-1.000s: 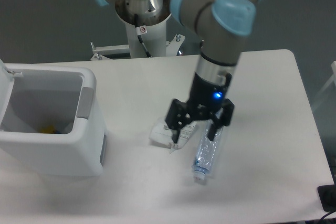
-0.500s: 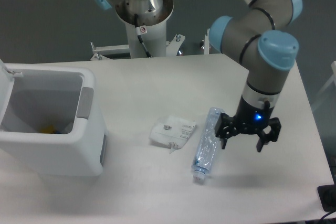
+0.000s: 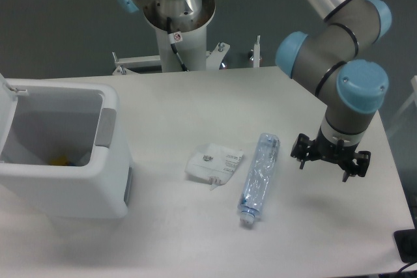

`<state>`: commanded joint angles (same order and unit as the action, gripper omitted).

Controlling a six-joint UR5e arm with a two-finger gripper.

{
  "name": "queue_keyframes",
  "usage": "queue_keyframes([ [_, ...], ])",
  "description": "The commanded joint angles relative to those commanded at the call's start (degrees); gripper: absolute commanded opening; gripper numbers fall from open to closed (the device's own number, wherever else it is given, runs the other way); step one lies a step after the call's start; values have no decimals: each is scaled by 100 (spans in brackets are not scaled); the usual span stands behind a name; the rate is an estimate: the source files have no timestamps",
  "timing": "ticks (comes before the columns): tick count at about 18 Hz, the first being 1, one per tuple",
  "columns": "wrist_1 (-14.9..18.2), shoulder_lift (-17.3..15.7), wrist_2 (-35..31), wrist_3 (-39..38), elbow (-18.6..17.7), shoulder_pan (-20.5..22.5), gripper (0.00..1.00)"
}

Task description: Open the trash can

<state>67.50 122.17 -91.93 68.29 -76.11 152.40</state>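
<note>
The trash can (image 3: 62,154) sits far off to the left of the jaws, at the left edge of the worktop (image 3: 195,102), and it already stands open. Its lid (image 3: 5,105) is swung up at the far left edge of the picture, and the grey push tab (image 3: 106,128) shows on the near right rim. The hollow inside is plain to see, with something small and yellow (image 3: 60,159) lying at the bottom, too small to name.

The gripper (image 3: 330,161) hangs over the right part of the worktop, well apart from the trash can. Its jaws are spread and hold nothing; the space between the fingertips is bare worktop.

Just to the left of the jaws lies a crushed clear plastic bottle (image 3: 258,177) on its side, cap end toward the camera. Further left again, just beside the bottle, lies a small white packet (image 3: 214,164), flat on the worktop. Neither touches the gripper.

Judging by how things lie, the opening itself looks finished: the lid is up and the mouth of the trash can is clear. Nothing more seems left for this task, unless the lid needs to be checked that it stays up on its own.
</note>
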Motion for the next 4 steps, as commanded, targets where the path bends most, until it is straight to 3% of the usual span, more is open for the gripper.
queue_keyframes([
  [4, 0, 35, 0, 247, -9, 0, 100],
])
